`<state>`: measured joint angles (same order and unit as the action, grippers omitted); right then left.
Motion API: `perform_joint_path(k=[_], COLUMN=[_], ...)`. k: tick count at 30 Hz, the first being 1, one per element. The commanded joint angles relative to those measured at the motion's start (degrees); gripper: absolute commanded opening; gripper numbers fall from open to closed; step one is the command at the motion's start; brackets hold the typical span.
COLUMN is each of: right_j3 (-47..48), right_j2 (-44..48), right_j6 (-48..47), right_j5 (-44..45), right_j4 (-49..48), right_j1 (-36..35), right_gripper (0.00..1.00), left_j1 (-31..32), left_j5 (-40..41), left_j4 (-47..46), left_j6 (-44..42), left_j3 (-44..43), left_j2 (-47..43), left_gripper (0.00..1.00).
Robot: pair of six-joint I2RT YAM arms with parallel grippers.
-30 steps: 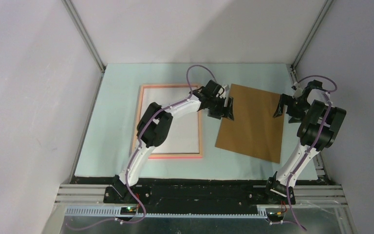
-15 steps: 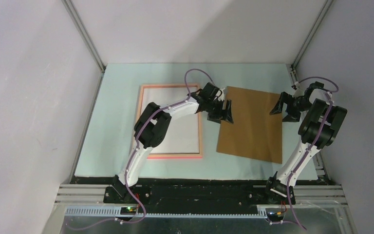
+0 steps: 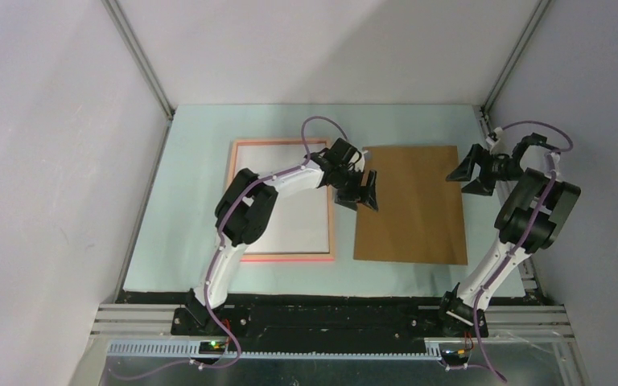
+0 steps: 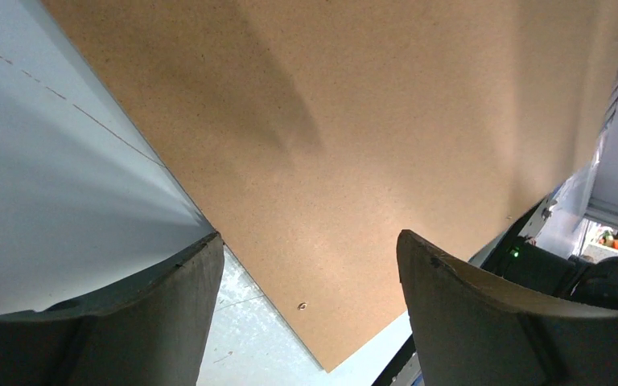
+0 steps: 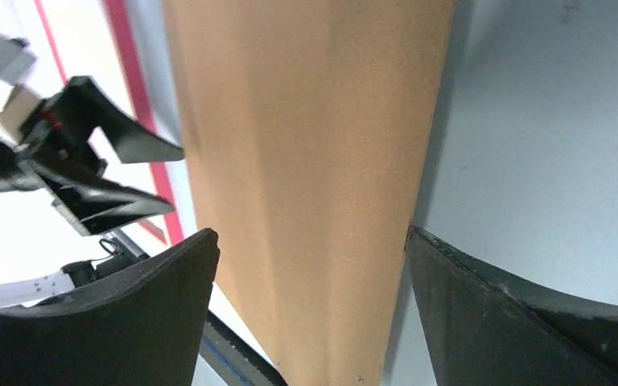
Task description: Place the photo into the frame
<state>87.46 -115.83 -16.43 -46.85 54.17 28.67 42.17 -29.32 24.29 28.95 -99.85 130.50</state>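
The frame (image 3: 286, 257), with a salmon-pink border, lies flat at the left middle of the mat. Its inside (image 3: 298, 221) is plain white, and no printed side of the photo shows in any view. The brown backing board (image 3: 414, 209) lies flat to the right of the frame, its sides parallel to it. My left gripper (image 3: 360, 195) is open and empty over the board's upper left edge; the board (image 4: 354, 145) fills its wrist view between the open jaws (image 4: 307, 241). My right gripper (image 3: 468, 175) is open and empty at the board's upper right edge (image 5: 306, 161).
The pale green mat (image 3: 193, 241) covers the table, enclosed by grey walls with aluminium posts (image 3: 141, 60) at the back corners. A black rail (image 3: 330, 314) runs along the near edge by the arm bases. The right wrist view shows the left gripper (image 5: 88, 173) and the frame's pink border (image 5: 133, 72).
The backing board has turned from tilted to square beside the frame. My left gripper shifted slightly left with the board's edge. My right gripper rose and turned.
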Motion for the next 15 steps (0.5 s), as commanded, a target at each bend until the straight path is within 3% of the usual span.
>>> perform_joint_path(k=[1, 15], right_j3=[0.82, 4.34], right_j2=[7.69, 17.52], right_j6=[-0.93, -12.62], right_j5=[-16.48, -29.94], right_j4=[13.41, 29.20], right_j1=[-1.95, -5.82], right_gripper=[0.88, 0.82], left_j1=[1.34, 1.29], left_j5=[-4.52, -12.32], left_j4=[-2.13, -3.20], left_j6=[-3.30, -6.81], left_j3=[-0.65, -3.35], left_j2=[-0.23, -1.12], left_gripper=[0.84, 0.84])
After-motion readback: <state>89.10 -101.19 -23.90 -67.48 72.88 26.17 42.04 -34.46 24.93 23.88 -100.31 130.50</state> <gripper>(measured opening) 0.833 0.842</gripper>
